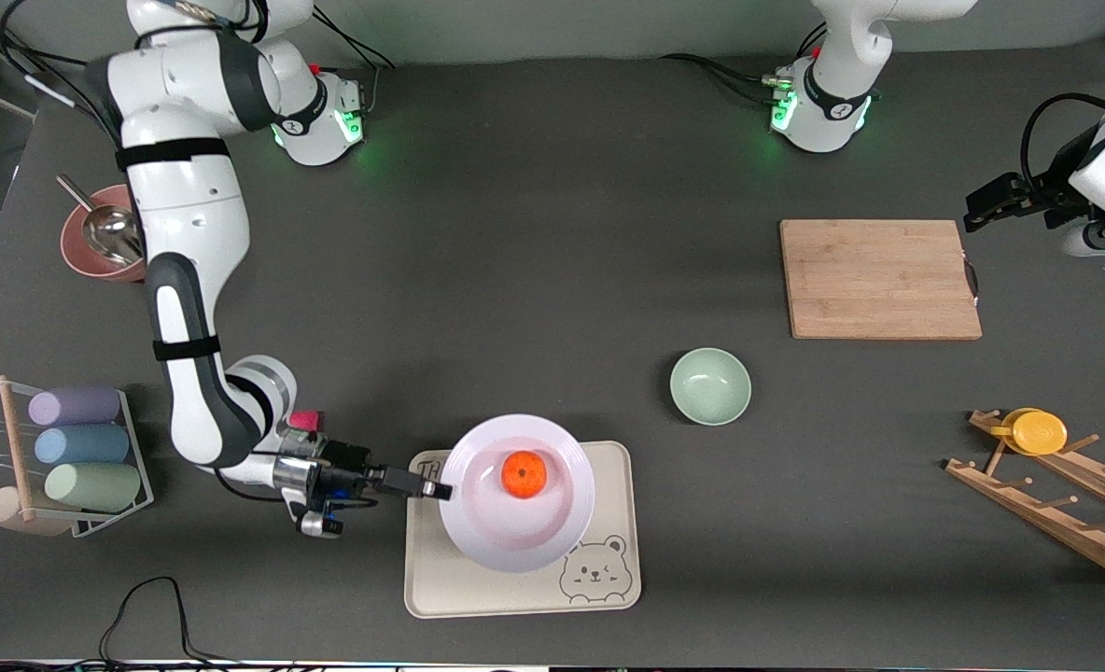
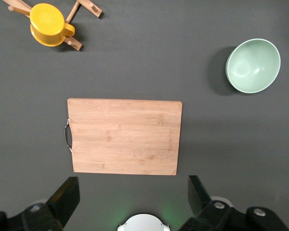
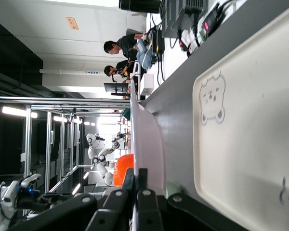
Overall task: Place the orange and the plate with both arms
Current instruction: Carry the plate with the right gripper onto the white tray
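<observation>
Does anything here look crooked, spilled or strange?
Nothing is spilled. The plate with the orange is over the bear tray; in the right wrist view it hangs tilted above it, pinched at its rim by the right gripper.

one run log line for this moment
orange: on plate | plate: over bear tray | right tool: shut on plate rim | left tool: open, over cutting board, waiting
</observation>
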### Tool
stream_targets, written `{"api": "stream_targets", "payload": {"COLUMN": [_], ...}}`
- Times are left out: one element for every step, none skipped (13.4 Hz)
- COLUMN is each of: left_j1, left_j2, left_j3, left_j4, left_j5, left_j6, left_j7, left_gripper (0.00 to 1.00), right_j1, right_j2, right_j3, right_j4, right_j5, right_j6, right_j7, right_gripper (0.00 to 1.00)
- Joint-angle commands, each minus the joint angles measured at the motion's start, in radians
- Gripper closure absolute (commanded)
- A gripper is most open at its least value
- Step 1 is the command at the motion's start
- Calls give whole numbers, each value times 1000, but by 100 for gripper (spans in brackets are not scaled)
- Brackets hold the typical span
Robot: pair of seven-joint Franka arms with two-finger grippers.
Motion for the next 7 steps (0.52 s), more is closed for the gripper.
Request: {"api": "stream_targets", "payload": {"left_j1": [-2,0,0,-2,0,1,3], "left_j2": [-8,-8,-8,-8,-7,-4,1], "left_j3": [-17,-17,-17,-18,-17,-15,-14], "left_j4": [11,11,13,16,18,18,18], "left_j5": [6,7,6,6,6,4,4], "left_j6": [2,2,2,2,2,10,19], "left_j7": [-6,-6,-6,-6,-6,-6,-4], "left_gripper": [0,0,0,0,0,0,0], "right_j1": [-5,-5,-5,-5,-5,-4,-4], "right_j2": [101,113,127,143,150,160,174], "right_j3": [-4,-4,-4,-4,-2,-1,4], "right_j4": [165,164,165,168,168,168,168], "right_j5": [-8,-8,-8,-6,-6,-6,-6], "right_j6": [4,9,23,30,43,64,72], "right_j7": [65,54,47,45,42,22,-10], "right_gripper": [100,100,100,100,100,100,100]}}
